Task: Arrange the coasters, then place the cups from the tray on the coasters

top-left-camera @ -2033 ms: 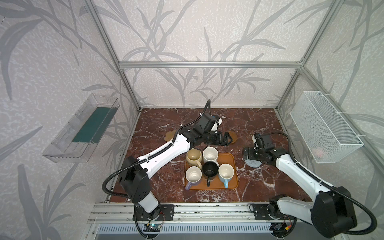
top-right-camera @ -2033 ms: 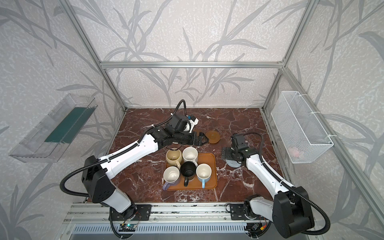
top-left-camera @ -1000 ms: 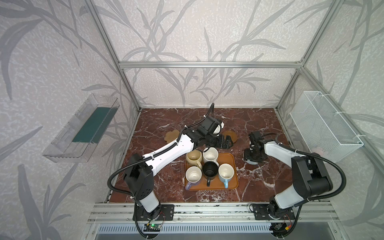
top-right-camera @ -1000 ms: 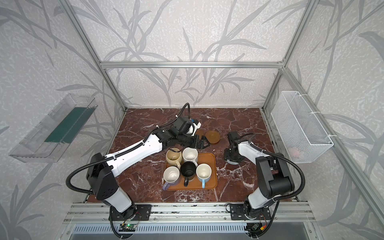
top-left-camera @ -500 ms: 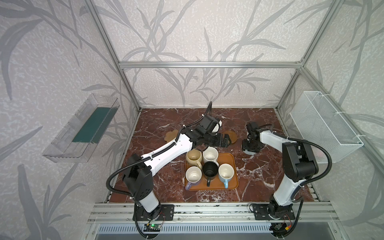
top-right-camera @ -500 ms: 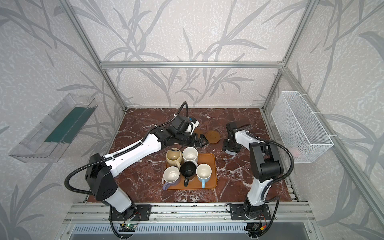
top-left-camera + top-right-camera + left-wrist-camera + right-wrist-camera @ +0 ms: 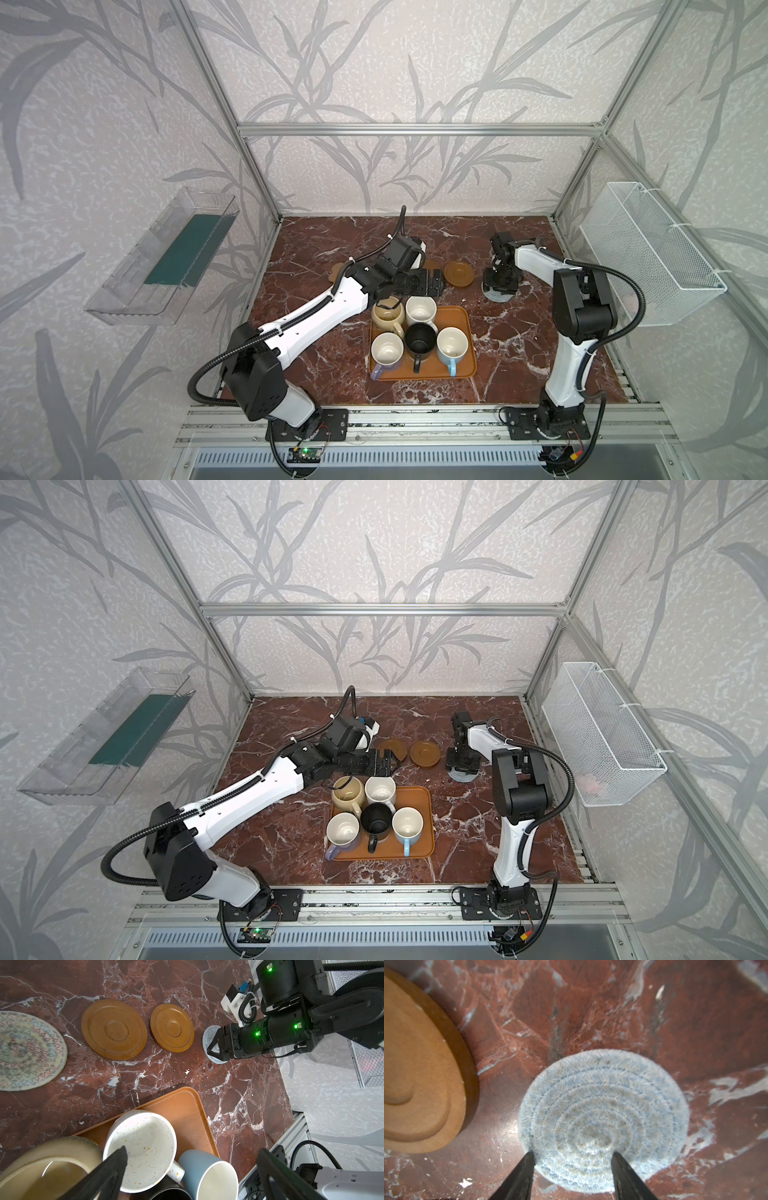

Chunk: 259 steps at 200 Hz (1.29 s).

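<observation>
The coaster-laying step looks almost finished. The right pincer (image 7: 573, 1154) is low over the grey-blue coaster (image 7: 602, 1105). Its fingers are apart, with the tips at the mat's edge and woven surface showing between them, so it reads as pressing or nudging rather than clamped. That mat lies flat on the desk (image 7: 519, 340) at the right end of a far row, just right of the smaller wooden disc (image 7: 172, 1027). Left of that come the larger wooden disc (image 7: 113, 1029) and the cream woven coaster (image 7: 27, 1051). A tan cork edge (image 7: 336, 272) shows farther left, past the left arm. To finish well, the mat should sit level with the discs and keep a clear gap from its neighbour so mug handles will not clash. The right pincer should then rise straight up, since soft weave can snag a fingertip and drag. The left pincer (image 7: 434, 283) hangs spread wide and empty over the far edge of the tray (image 7: 467, 332). All five cups stand packed there: beige (image 7: 386, 316), white (image 7: 420, 309), lavender (image 7: 387, 348), black (image 7: 420, 337) and light blue (image 7: 451, 343). The white one at the far edge looks easiest to take first, by its rim and lifted straight up to spare its neighbours.
</observation>
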Each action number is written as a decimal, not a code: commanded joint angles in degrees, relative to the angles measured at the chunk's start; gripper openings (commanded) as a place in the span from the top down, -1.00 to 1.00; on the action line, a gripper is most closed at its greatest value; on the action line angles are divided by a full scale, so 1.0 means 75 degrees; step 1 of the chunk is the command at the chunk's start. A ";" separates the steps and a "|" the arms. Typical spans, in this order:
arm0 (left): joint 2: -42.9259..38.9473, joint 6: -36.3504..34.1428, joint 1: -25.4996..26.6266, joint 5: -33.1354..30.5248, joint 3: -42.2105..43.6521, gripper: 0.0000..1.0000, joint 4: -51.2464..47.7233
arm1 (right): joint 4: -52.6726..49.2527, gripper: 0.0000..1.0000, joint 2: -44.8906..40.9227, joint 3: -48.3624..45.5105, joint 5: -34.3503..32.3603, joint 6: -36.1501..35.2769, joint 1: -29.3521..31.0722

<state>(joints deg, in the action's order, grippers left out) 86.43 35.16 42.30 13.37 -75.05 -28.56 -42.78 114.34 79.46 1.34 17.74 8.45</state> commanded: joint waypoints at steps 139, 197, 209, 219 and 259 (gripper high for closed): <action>-0.0625 0.0271 -0.0062 -0.0469 0.0677 -0.99 0.0371 | 0.0397 -0.05 0.0384 0.0769 -0.0174 -0.0313 -0.0024; -0.0867 0.0185 -0.0092 -0.0643 0.0600 -0.99 0.0034 | 0.0672 -0.05 -0.0426 0.0327 -0.0350 -0.0288 -0.0009; -0.0984 0.0129 -0.0098 -0.0731 0.0551 -0.99 -0.0088 | 0.0553 -0.05 -0.0417 0.0428 -0.0356 -0.0312 -0.0003; -0.1094 0.0088 -0.0109 -0.0805 0.0549 -0.99 -0.0162 | 0.0353 -0.05 -0.0371 0.0502 -0.0335 -0.0308 -0.0001; -0.1491 0.0219 -0.0132 -0.0895 0.0733 -0.99 -0.0423 | 0.0484 -0.05 -0.0748 -0.0351 -0.0241 -0.0208 0.0010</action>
<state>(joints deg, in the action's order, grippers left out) 77.95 36.49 41.60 8.36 -70.32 -29.41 -38.30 111.77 80.09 -0.49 15.88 8.27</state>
